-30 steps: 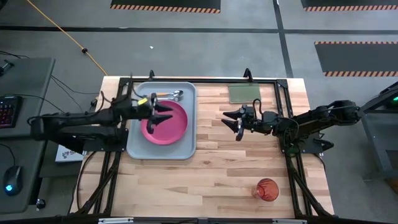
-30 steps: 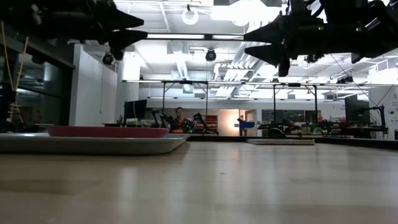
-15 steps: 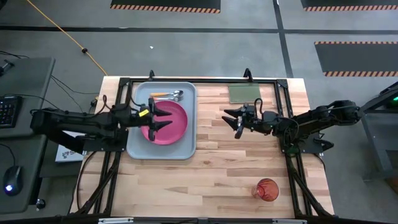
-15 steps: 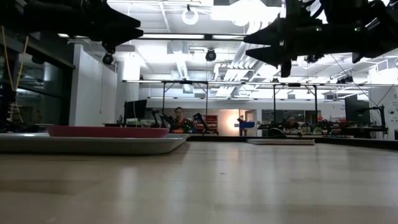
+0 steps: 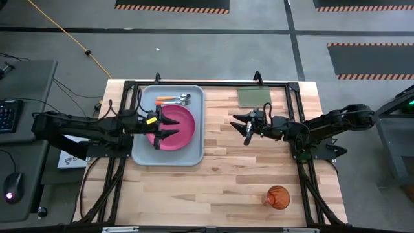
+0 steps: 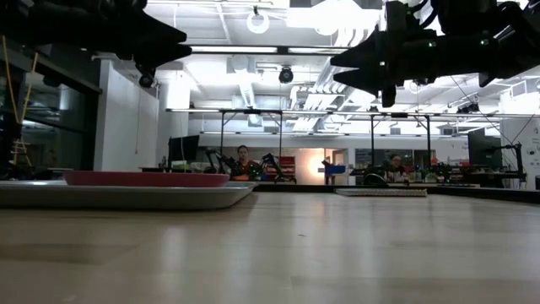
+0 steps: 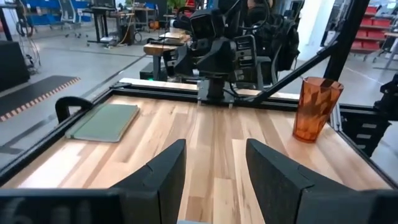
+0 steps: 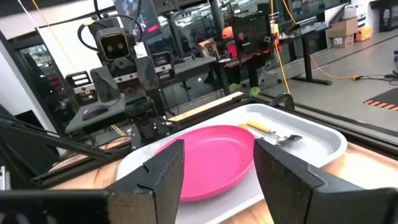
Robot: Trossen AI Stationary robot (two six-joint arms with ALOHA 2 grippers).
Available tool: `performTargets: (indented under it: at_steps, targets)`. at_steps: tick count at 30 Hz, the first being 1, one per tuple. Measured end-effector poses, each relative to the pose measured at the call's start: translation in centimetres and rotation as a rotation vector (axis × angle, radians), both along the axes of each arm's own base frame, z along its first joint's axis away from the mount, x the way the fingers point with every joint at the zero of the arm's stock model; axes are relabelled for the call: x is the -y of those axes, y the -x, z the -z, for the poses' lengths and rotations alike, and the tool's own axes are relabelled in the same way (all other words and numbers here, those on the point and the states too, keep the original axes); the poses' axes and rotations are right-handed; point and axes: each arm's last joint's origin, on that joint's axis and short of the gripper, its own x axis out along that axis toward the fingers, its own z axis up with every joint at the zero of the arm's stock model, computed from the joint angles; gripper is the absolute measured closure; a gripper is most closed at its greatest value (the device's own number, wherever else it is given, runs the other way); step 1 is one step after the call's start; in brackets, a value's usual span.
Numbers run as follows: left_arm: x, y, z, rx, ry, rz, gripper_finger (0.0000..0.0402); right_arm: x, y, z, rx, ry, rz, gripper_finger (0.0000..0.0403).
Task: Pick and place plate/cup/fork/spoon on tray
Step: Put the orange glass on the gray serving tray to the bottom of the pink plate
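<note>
The blue-grey tray lies at the table's far left. The pink plate lies flat in it. The spoon and the orange-handled fork lie side by side on the tray's floor, beyond the plate. The red-orange cup stands upright on the bare table at the near right; it also shows in the left wrist view. My left gripper is open and empty above the plate. My right gripper is open and empty above mid-table, right of the tray.
A flat green rectangle lies at the far right of the table. Black frame rails run along the table's left, right and far edges. Bare wood stretches between the tray and the cup.
My left gripper has moved from the tray's far part, by the spoon and fork, toward the table's near edge. It now hangs over the plate, still open. The orange fork handle now shows beside the spoon. My right arm has kept still.
</note>
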Motion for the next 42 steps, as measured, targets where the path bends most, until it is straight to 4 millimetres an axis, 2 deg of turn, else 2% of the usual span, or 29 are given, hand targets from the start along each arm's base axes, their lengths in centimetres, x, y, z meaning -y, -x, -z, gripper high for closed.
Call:
performTargets:
  at_steps: [7,13,16,19,22,25,28,34,42]
  targets:
    - [0.0,0.0,-0.2,0.019,-0.002,-0.001,0.0245,-0.2,0.0,-0.4,0.043,-0.011,-0.055,0.0221]
    - [0.0,0.0,-0.2,0.017,-0.035,0.002,0.0245,-2.0,0.3,-5.5,0.455,0.183,-0.450,0.0221]
    - [0.0,0.0,-0.2,0.018,-0.035,0.002,0.0245,-3.1,-1.0,-7.3,0.451,0.224,-0.488,0.0221]
    - [0.0,0.0,-0.2,0.019,-0.025,0.001,0.0245,-4.2,-3.4,-8.7,0.236,0.204,-0.444,0.0221]
    - [0.0,0.0,-0.2,0.019,-0.020,0.001,0.0245,-5.4,-5.4,-10.4,-0.153,0.193,-0.398,0.0221]
    - [0.0,0.0,-0.2,0.019,-0.019,0.001,0.0245,-6.3,-6.0,-12.0,-0.521,0.100,-0.358,0.0221]
    - [0.0,0.0,-0.2,0.019,-0.019,0.001,0.0245,-7.6,-6.1,-13.2,-0.734,-0.050,-0.334,0.0221]
    - [0.0,0.0,-0.2,0.024,-0.020,0.000,0.0245,-11.0,-3.5,-14.9,-1.074,-0.270,-0.247,0.0221]
    - [-0.1,0.0,-0.7,0.067,-0.023,-0.015,0.0245,-15.7,2.0,-16.4,-1.164,-0.470,-0.052,0.0221]
